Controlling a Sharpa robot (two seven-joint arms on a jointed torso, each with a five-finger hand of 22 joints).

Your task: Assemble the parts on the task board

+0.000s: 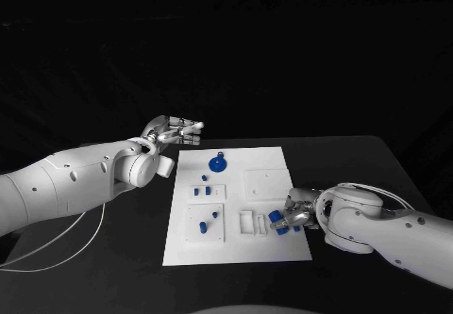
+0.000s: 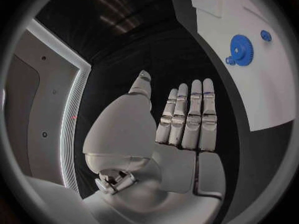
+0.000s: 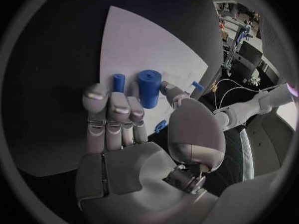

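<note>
The white task board (image 1: 264, 248) lies in the middle of the black table. A blue gear (image 1: 218, 163) (image 2: 241, 50) sits near its far edge, with a small blue peg (image 1: 206, 177) (image 2: 266, 35) beside it. More blue pegs stand in the left blocks (image 1: 201, 191) (image 1: 202, 227). My right hand (image 1: 290, 217) (image 3: 134, 134) is over the board's near right part and pinches a blue cylinder (image 3: 148, 87) (image 1: 275, 218) between thumb and fingers. A smaller blue peg (image 3: 118, 82) lies just past the fingertips. My left hand (image 1: 175, 134) (image 2: 181, 129) hovers off the board's far left corner, fingers straight and holding nothing.
White raised blocks (image 1: 267, 183) (image 1: 205, 222) and a slotted holder (image 1: 253, 222) stand on the board. A white cable (image 1: 66, 252) trails over the table under my left arm. The table's edge runs behind the board and along the right.
</note>
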